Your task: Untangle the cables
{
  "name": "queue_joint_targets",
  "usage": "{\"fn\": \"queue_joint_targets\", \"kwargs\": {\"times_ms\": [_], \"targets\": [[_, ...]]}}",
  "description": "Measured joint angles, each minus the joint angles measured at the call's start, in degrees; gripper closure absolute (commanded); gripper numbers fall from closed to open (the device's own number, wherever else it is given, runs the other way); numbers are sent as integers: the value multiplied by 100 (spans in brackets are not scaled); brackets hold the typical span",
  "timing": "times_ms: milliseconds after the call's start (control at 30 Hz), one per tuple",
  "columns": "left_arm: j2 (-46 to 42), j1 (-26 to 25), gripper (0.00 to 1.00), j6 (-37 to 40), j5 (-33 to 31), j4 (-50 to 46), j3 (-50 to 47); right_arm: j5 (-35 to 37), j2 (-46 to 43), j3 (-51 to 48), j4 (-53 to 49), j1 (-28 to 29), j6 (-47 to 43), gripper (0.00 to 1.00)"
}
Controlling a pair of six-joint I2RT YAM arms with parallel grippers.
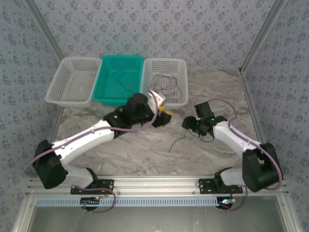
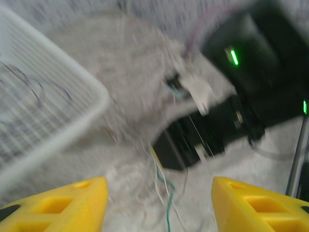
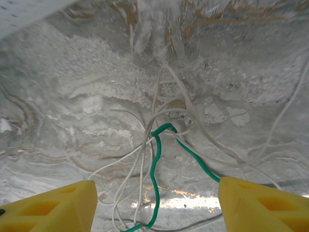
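Right gripper (image 3: 153, 200) is spread wide, nothing pinched. Thin green and whitish cables (image 3: 155, 164) lie knotted on the marbled table (image 3: 72, 96) between its fingers. Left gripper (image 2: 159, 195) is wide too, near the white mesh basket (image 1: 179, 65), which holds dark wire loops (image 1: 166, 87). The teal plastic basket (image 1: 108, 72) holds one thin strand (image 1: 123, 86).

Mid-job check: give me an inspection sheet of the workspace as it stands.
Surface: grey marbled tabletop, wires lying on it.
Job's things: thin green and white wires tangled on tabletop; dark wires in right white mesh basket.
Clutter: teal mesh basket, left white mesh basket.
Grippers: left gripper open; right gripper open over the tangle.
Cables: thick purple arm cables run along both arms.
Surroundings: patterned wallpaper walls.
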Motion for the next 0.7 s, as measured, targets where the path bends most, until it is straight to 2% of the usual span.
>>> {"fn": "queue_joint_targets", "kwargs": {"times_ms": [167, 333, 533, 700], "targets": [[592, -778, 41, -304, -348, -223, -356, 31, 592, 219, -291, 120, 229, 31], [1244, -1266, 40, -763, -614, -505, -317, 114, 789, 249, -417, 120, 378, 32], [2192, -1314, 40, -1292, -828, -826, -94, 127, 796, 310, -490, 120, 413, 32], [2448, -1316, 43, -1488, -894, -1040, -70, 184, 796, 321, -501, 131, 415, 32]]}}
